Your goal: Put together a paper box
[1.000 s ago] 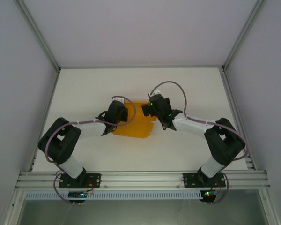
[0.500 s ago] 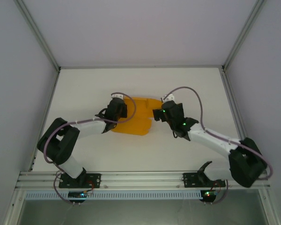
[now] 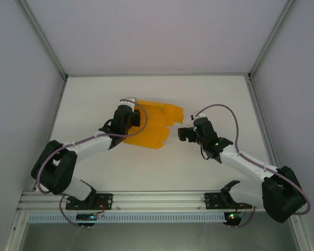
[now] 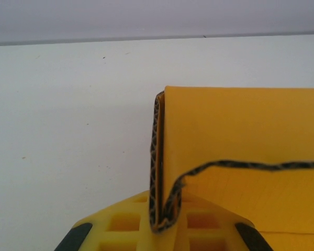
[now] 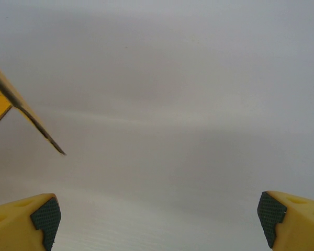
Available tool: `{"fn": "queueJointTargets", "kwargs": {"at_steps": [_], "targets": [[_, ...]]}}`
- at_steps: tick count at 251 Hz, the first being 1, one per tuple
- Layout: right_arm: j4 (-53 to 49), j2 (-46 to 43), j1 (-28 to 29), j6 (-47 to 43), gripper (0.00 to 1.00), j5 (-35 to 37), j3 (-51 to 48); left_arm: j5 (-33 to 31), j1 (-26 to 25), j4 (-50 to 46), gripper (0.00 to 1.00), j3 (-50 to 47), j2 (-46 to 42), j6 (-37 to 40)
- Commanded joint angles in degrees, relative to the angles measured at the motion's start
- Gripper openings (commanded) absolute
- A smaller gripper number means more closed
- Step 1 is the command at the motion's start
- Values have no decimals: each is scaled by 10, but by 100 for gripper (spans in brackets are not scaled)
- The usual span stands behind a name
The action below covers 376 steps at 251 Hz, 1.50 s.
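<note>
- The orange-yellow corrugated-card paper box (image 3: 156,125) is being held up by the left fingers above the middle of the white desk (image 3: 94,99), between the two arms. It is reading as a partly folded sheet, not a closed box.
- The left fingers (image 3: 138,118) are clamping the card's left edge. In the left wrist view the yellow pads (image 4: 120,225) are pinching a doubled layer, where one panel (image 4: 240,136) is folding back against another.
- The right fingers (image 3: 182,134) are standing wide apart and gripping nothing, near the card's right-hand flaps but not touching them. In the right wrist view only a corner of the card (image 5: 0,102) is poking in above the left-side finger (image 5: 42,217).
- Judging from this, the work is sitting at an early-to-middle stage. One crease along the left side seems to be forming, and the far flaps are lifting slightly.
- The rest of the task is looking undone: raising the remaining walls, tucking the tabs and closing the shape.
</note>
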Motion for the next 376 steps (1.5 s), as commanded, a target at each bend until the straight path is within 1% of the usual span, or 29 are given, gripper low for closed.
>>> {"fn": "queueJointTargets", "kwargs": {"at_steps": [1,72,124,182,202,241,251,268,296,319,376], "targets": [[35,17,-2,7,99,-25,20,25,-1,9,0,-6,-13,5],[57,56,-3,6,99,-39,42,45,-7,20,0,-14,-14,18],[88,85,1,-16,99,-49,65,59,-9,24,0,-17,-12,21],[127,134,20,-23,99,-46,89,66,-16,18,0,-11,-9,-2],[144,157,41,-30,99,-15,102,78,-20,18,0,-9,-5,-2],[161,189,82,-35,99,114,122,67,-26,6,0,-4,1,-10],[164,194,88,-36,99,130,125,66,-27,4,0,-4,2,-11],[158,198,93,-40,99,134,130,57,-27,4,0,-6,1,-16],[142,192,96,-43,99,138,127,48,-27,11,0,-13,0,-17],[116,168,97,-43,99,138,117,36,-26,3,0,-11,1,-20],[-7,47,90,-65,99,42,81,25,-21,1,0,-13,3,-29]]}}
